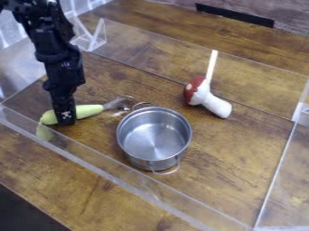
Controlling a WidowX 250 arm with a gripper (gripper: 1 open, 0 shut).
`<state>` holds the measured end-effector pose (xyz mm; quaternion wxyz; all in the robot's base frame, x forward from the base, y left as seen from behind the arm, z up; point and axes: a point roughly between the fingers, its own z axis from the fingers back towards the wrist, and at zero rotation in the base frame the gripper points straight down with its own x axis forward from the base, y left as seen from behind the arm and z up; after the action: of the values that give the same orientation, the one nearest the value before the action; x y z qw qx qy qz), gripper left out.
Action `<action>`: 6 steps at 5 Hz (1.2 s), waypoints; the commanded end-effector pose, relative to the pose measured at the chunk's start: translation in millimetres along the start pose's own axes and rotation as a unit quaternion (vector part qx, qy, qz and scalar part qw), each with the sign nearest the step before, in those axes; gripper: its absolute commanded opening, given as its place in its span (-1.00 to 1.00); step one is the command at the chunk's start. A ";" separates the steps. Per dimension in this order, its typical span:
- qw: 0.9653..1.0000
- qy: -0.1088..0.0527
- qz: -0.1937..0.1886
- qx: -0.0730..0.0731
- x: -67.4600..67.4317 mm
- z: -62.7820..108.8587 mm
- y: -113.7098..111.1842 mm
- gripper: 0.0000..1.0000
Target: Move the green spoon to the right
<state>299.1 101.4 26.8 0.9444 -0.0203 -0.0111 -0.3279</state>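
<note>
Gripper at left-center of the frame, pointing straight down, jaws closed tight on the green spoon. It pinches the yellow-green handle about mid-length, probably because that is the thickest, easiest part to clamp and keeps the spoon roughly balanced for a lift.

Spoon lies flat on the wooden table, left end poking out toward the lower left, silvery bowl end pointing right toward the steel pot. Bowl tip is just beside the pot's upper-left rim; can't tell if it touches. Spoon looks not lifted yet, resting on the wood.

Pot sits at center frame, upright, empty, directly right of the spoon. That matters: moving the spoon right means going over or around the pot, so a lift looks needed first rather than a slide, else the bowl end would likely push the pot.

Mushroom toy lies on its side at upper right, red cap left, white stem toward the lower right, well apart from pot and spoon. A pale stick stands up behind it. Free wood to the right of the pot, below the mushroom, looks like the obvious drop area.

Clear plastic walls fence the work area, so the spoon must stay inside them.

Task stage, as a judgement: grasp made, carry not started.
</note>
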 end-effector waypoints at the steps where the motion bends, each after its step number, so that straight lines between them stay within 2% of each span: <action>1: 1.000 -0.025 -0.006 0.005 10.0 14.3 0.6 -1.00; 4: 0.999 -0.045 -0.022 -0.019 16.9 14.7 -0.8 -1.00; 6: 0.998 -0.053 0.017 0.008 30.4 51.3 5.1 -1.00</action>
<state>309.0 92.5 44.0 0.9526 -0.0626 -0.0168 -0.2973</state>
